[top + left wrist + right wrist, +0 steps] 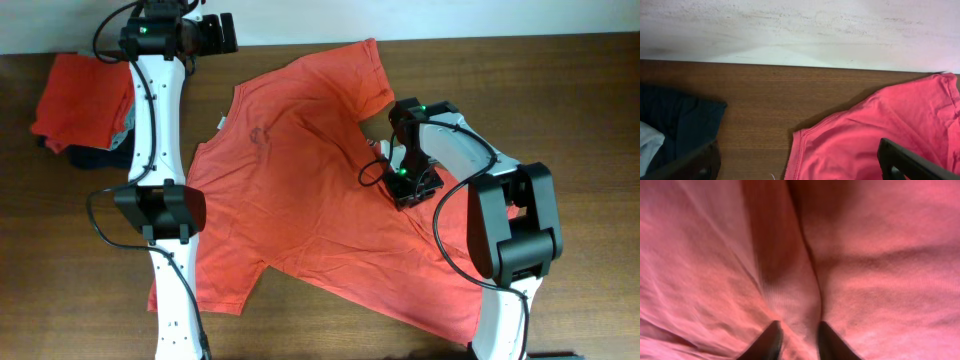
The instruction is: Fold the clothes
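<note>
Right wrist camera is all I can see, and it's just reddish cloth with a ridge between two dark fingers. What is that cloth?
Observer: It's a whole orange-red T-shirt spread out on a wooden table. The right fingers pinch it near its side edge, below one sleeve.
Operator: Where's the other arm?
Observer: The left fingers are wide open and empty at the table's far edge, near the shirt's collar.
Operator: Are there more clothes?
Observer: Yes. At the far left corner an orange-red garment lies folded on top of a dark navy garment.
</note>
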